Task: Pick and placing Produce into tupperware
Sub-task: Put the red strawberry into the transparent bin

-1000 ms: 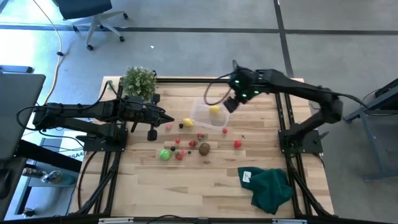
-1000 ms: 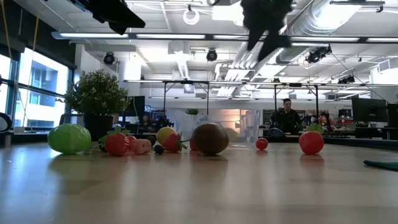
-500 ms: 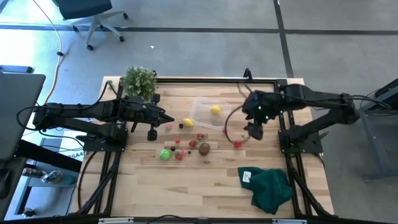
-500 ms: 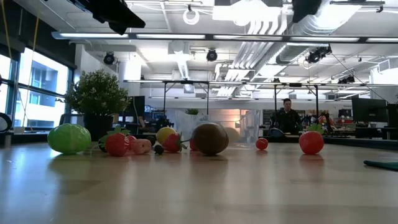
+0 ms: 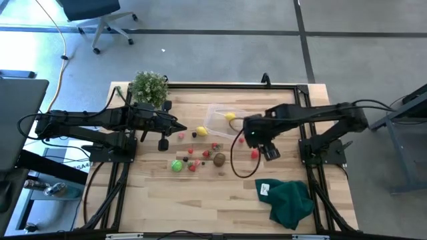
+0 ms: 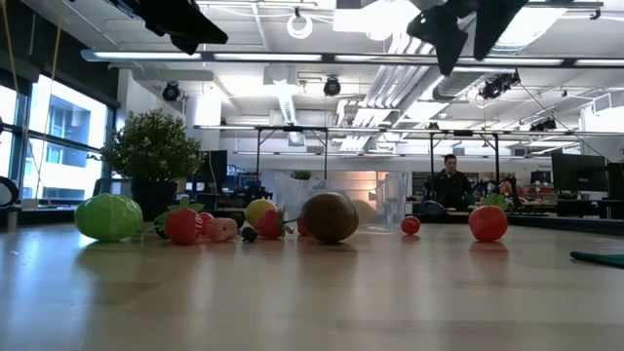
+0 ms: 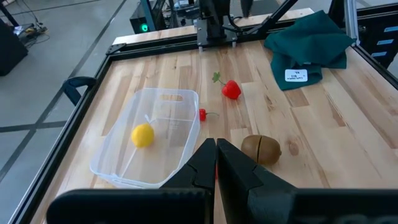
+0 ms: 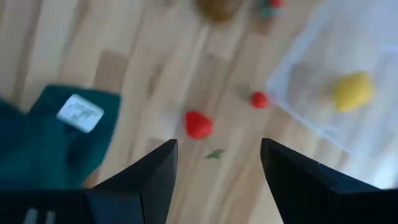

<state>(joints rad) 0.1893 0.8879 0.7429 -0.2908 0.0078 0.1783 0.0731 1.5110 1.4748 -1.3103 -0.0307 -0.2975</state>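
The tupperware (image 5: 223, 123) is a clear tub with one yellow piece (image 5: 230, 117) inside. More produce lies loose on the table: a yellow piece (image 5: 201, 131), a green one (image 5: 176, 166), a brown one (image 5: 219, 159), several small red ones, a red strawberry (image 8: 199, 124) and a cherry (image 8: 259, 99). My right gripper (image 8: 219, 149) hangs open above the strawberry (image 5: 254, 154), pointing down, well clear of it. My left gripper (image 7: 216, 146) is shut, holds nothing, and hovers left of the tub.
A dark green cloth (image 5: 290, 202) lies crumpled at the near right corner. A potted plant (image 5: 148, 87) stands at the far left corner. A black frame rail (image 5: 303, 143) runs along the table's right side. Bare wood lies along the near edge.
My right gripper has swung from above the tupperware's right side toward the table's near edge and now hangs over the red strawberry. Its wrist has rolled on the way. No produce has moved.
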